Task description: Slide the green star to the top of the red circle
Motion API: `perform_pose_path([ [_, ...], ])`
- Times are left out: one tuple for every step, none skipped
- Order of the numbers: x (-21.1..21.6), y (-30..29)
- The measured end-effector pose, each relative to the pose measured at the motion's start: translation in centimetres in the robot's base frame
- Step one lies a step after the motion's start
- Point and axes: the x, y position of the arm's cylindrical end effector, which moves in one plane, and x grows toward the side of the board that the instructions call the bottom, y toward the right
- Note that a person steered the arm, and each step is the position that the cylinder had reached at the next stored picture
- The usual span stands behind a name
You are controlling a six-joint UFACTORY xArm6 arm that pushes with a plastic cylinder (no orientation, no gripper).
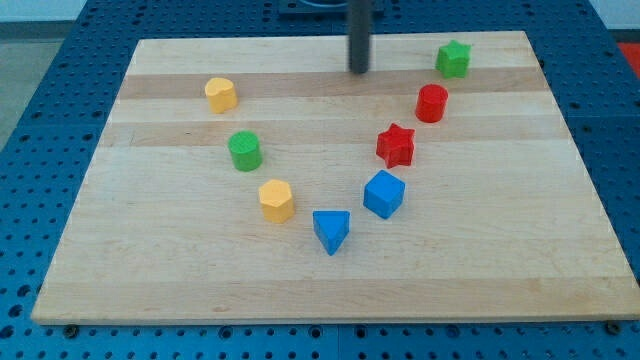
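I'm looking at a lab-style test bench: a pale wooden board (pixel 330 290) sits on a blue perforated table (pixel 60 130) with a regular grid of mounting holes, showing at the frame's left, right and bottom edges. Small coloured plastic blocks lie scattered on the board.

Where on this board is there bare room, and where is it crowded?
Bare: the wooden board below the blue triangle, both lower corners, and the middle inside the V. Crowded: the right arm, from green star past red circle to red star. My tip is left of the green star.
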Motion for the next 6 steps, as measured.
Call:
perform_pose_path([
  [-4.5, 8.5],
  [-2.5, 13.3],
  [-0.6, 12.0],
  [1.7, 11.0],
  [3.8, 9.8],
  [5.5, 9.4],
])
